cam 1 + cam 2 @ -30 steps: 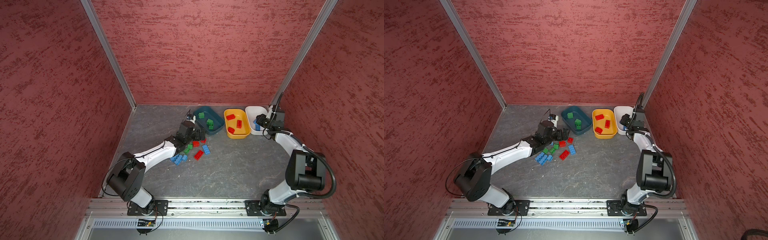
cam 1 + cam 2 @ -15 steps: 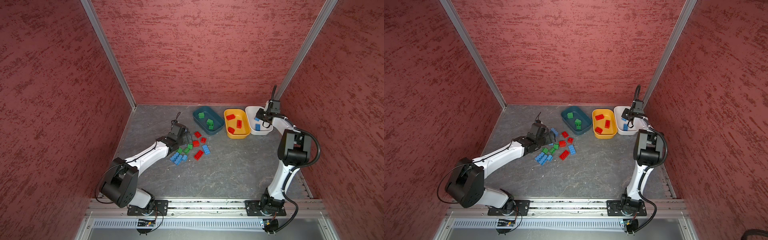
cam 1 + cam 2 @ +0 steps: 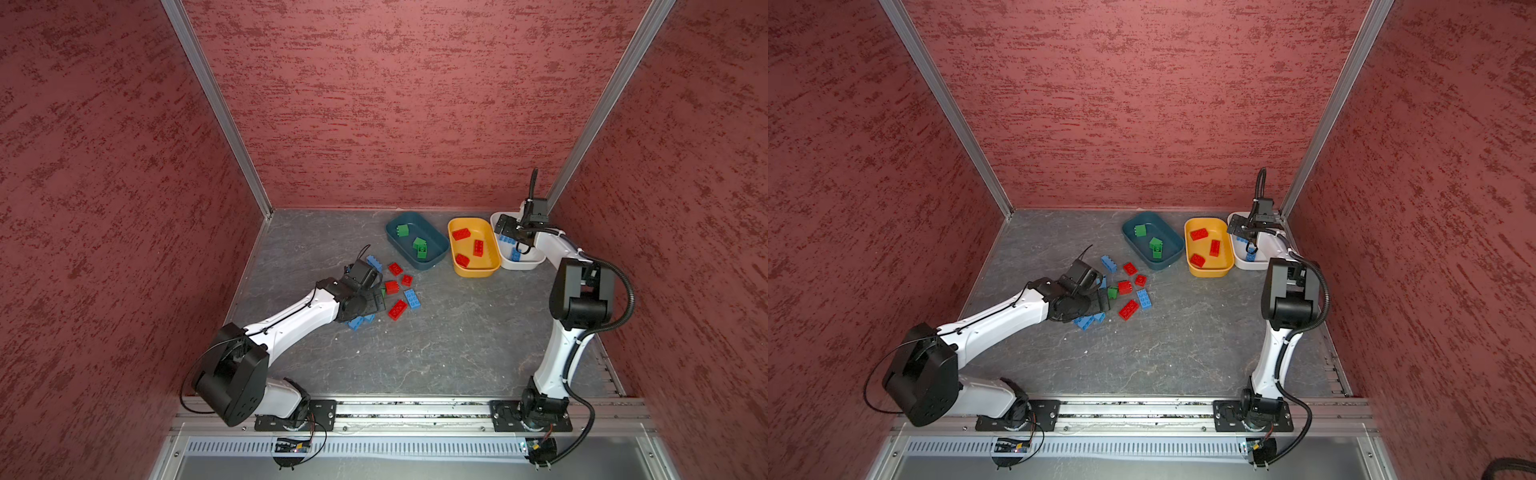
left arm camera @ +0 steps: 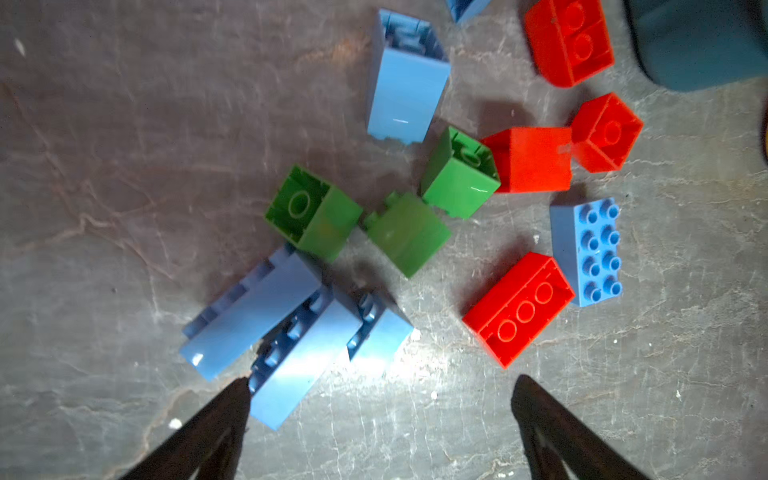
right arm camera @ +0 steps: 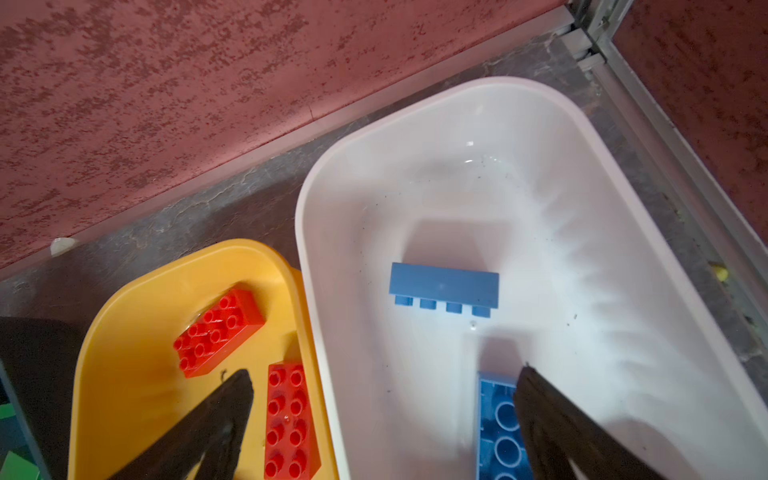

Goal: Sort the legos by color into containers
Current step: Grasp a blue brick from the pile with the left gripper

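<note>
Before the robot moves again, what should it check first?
1. Right gripper open, empty: ok.
2. Light blue studded plastic bricks inside the white plastic tub: ok.
3. Orange-yellow plastic tub holds only red plastic bricks: ok.
4. Left gripper open by the loose mixed-colour bricks: ok.
5. Grey table cleared: not ok, those bricks lie there.
6. Left gripper's next brick: cannot tell.

Both top views look bright and clear, with soft, even light. In the left wrist view white glare shines on the surface (image 4: 436, 374), and one green lego (image 4: 407, 232) looks blurry. In the right wrist view the white tub (image 5: 540, 187) glows, a blue lego (image 5: 444, 286) casts a soft shadow, and the right pincer (image 5: 382, 372) looks dark and fuzzy.
</note>
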{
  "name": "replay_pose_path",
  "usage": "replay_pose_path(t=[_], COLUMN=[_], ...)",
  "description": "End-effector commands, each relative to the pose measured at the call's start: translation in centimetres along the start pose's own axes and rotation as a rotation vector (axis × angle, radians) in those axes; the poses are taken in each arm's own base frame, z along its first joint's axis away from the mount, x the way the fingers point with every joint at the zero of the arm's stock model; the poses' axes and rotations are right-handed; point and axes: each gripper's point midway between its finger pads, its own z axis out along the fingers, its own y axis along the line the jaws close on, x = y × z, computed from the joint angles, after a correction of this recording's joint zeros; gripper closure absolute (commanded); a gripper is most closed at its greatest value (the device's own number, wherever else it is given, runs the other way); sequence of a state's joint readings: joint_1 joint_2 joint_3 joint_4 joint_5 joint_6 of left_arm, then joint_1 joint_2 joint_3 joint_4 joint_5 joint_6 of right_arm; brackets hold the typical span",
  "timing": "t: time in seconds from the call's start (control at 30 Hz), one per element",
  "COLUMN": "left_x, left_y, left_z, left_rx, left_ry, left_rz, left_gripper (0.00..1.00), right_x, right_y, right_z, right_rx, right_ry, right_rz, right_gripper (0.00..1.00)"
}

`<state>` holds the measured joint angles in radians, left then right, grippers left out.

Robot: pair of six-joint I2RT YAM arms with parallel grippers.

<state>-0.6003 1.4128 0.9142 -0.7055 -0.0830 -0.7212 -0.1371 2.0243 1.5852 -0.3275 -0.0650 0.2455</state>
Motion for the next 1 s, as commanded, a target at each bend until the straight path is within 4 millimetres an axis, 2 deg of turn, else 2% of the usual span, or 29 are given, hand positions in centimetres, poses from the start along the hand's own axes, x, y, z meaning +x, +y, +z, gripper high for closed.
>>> replay_pose_path(t=[0.0, 0.17, 0.37, 0.5, 0.73, 0.97], left_x=[1.8, 1.9, 2.1, 2.4, 1.9, 2.6], left_y=[2.5, 1.6, 3.4, 4.2, 2.6, 4.5], left_z=[0.9, 2.0, 3.2, 3.6, 2.6, 3.7], left_rx=[-0.111, -0.064, -0.190, -0.252, -0.161, -0.250], left_ry=[0.077, 0.106, 0.129, 0.129, 0.078, 0.120], left_rz=[0.029, 0.127, 0.152, 0.180, 0.218, 0.227], left_gripper=[0.15, 0.29, 0.39, 0.41, 0.36, 0.43], right_x=[-2.0, -2.0, -2.1, -2.0, -1.5, -1.2], right_y=[0.3, 0.6, 0.8, 0.8, 0.9, 1.0], right_z=[-2.3, -2.7, -3.0, -3.1, -2.8, -2.8], right_rx=[0.004, -0.009, -0.016, -0.017, -0.024, -0.023], right_ry=[-0.074, -0.083, -0.087, -0.085, -0.074, -0.070], right_rz=[-0.005, 0.002, 0.004, 0.002, 0.006, 0.005], right_gripper=[0.01, 0.01, 0.01, 0.01, 0.01, 0.01])
